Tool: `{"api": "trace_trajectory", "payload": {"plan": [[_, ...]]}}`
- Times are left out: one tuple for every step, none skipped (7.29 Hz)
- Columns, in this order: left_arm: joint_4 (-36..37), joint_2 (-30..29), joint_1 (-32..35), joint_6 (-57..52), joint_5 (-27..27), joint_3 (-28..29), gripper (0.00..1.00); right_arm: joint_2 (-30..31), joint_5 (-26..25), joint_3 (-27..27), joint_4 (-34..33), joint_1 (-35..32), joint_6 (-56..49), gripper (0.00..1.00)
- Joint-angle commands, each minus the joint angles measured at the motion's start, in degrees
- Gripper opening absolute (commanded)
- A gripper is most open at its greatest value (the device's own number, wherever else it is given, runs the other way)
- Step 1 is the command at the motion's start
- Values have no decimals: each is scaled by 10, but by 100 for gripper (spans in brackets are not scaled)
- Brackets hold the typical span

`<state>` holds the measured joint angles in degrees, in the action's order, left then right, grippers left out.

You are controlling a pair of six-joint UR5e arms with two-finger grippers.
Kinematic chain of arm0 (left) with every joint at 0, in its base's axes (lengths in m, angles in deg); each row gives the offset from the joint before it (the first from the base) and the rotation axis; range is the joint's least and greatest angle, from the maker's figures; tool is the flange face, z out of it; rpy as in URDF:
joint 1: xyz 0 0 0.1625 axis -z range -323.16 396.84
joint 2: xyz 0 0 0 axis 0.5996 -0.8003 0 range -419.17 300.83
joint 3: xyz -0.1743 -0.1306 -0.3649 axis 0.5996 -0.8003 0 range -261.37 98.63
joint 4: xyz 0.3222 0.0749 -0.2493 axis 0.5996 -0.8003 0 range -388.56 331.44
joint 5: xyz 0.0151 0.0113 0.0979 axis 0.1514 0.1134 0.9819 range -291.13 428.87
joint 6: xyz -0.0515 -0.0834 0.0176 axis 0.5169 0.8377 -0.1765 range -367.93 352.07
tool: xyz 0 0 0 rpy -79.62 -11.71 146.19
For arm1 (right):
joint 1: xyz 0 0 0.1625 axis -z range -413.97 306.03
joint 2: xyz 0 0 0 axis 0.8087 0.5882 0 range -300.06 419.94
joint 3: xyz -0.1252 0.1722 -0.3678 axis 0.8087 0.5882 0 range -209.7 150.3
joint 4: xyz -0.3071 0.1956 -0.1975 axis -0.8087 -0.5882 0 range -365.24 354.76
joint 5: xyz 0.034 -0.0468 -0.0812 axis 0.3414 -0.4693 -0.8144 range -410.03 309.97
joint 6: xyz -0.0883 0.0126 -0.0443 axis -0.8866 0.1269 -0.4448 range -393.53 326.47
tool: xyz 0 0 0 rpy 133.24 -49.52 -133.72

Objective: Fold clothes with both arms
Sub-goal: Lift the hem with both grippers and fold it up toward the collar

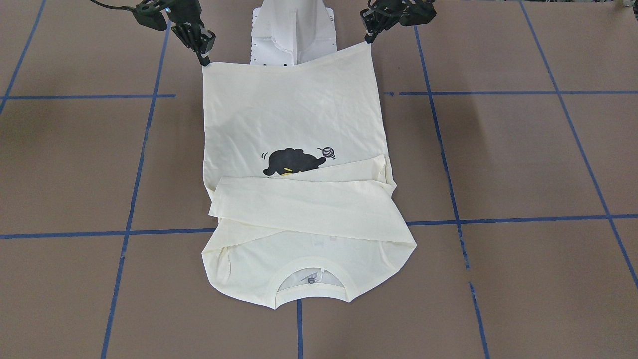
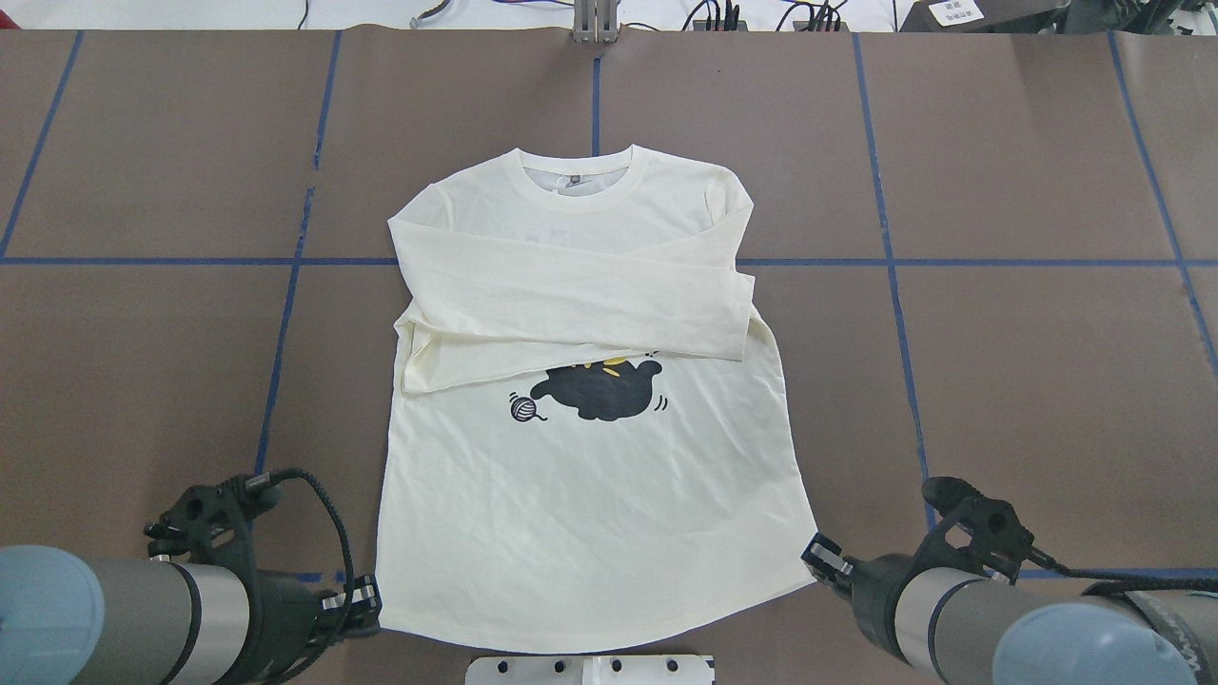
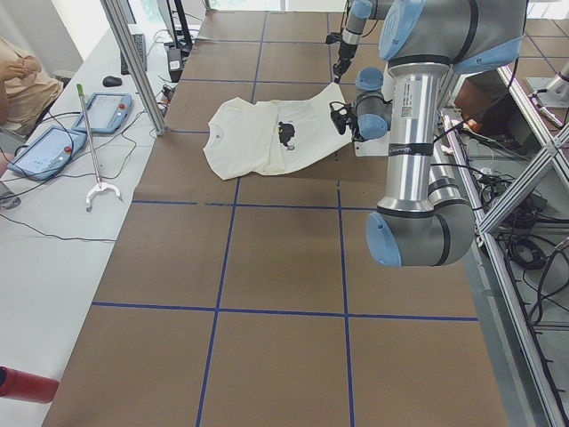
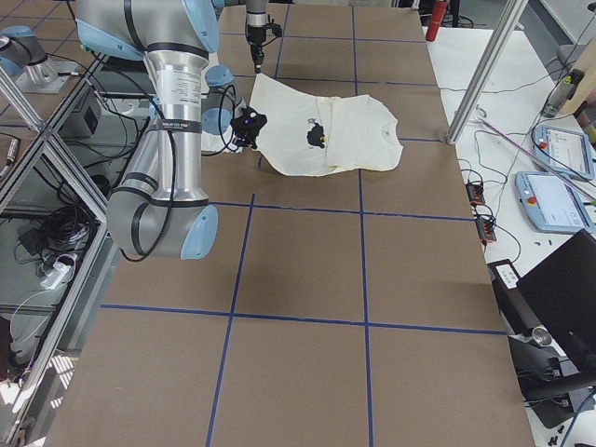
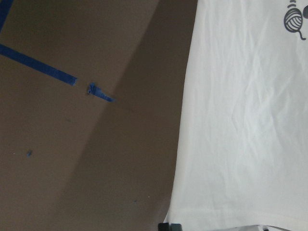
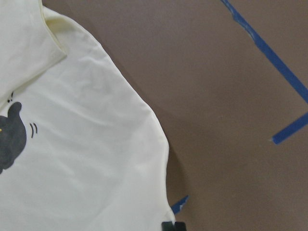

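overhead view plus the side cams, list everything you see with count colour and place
T-shirt: one, cream with black cat print, table centre, sleeves folded across the chest.
table: one, brown, blue tape grid.
pedestal base: one, white, between the arms.
handheld tablets: two, grey, side bench.
grabber stick: one, pale with green tip, side bench.
left gripper: one, black, pinching one hem corner.
right gripper: one, black, pinching the other hem corner.
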<state>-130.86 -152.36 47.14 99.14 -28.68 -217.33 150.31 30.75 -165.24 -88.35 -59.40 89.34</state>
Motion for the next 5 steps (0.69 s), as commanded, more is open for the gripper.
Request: {"api": "trace_trajectory", "payload": {"plan": [[3,-29,100,-89,-3,39,0,-72,104,64,1,-151,-123,0],[3,-72,151,-115,-18,90,0,-125,159,138,1,-222,-171,0],[2,-109,199,-135,-38,143,0,-185,189,211,0,-277,-208,0],[1,-143,239,-160,-38,191,0,-225,200,271,1,-319,-233,0],[-6,-170,277,-190,-38,244,0,-272,201,335,3,-345,-255,0]]}}
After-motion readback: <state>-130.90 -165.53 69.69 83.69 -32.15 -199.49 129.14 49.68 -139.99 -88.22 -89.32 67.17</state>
